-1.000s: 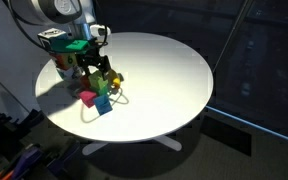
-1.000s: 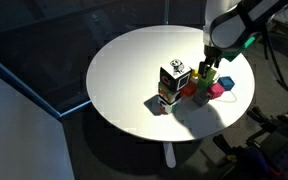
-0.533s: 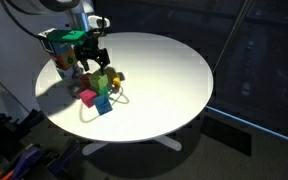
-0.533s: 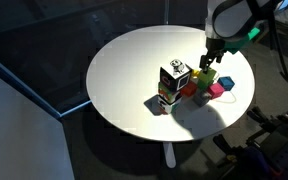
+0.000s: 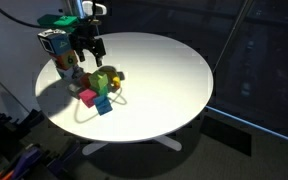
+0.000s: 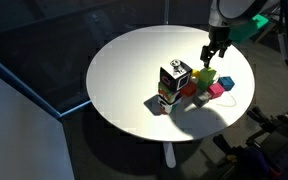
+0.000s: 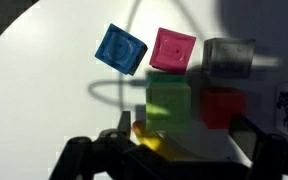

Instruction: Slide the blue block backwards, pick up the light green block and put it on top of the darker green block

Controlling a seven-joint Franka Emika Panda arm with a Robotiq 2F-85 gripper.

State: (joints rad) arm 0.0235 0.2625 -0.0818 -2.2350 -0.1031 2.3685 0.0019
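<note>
One round white worktop (image 5: 174, 70) carries everything, and the robot arm reaches over its edge with the pincer (image 5: 88, 48) hanging well above the cluster of toys. Its jaws stand apart and nothing is between them. Next in size is a tower of patterned picture cubes (image 6: 174, 78), standing just beside the blocks.

In the wrist view the blocks lie close together. The blue block (image 7: 121, 49) sits tilted at the outer side, next to a magenta cube (image 7: 172, 50) and a grey one (image 7: 229, 57). Below them is a single green top face beside a red cube (image 7: 222, 105). A small yellow piece (image 7: 152, 138) peeks out at the near edge.

In an exterior view the light green block (image 6: 205, 79) sits higher than its neighbours, which suggests it rests on the darker green block. The lower cube itself is too small and too covered to make out surely.

By my reading, the stacking step looks done and the pincer is clear of the stack. The next move calls only for a steady lift away, without brushing the top cube. If the stack proves crooked, it would need a fresh grasp from straight above.
</note>
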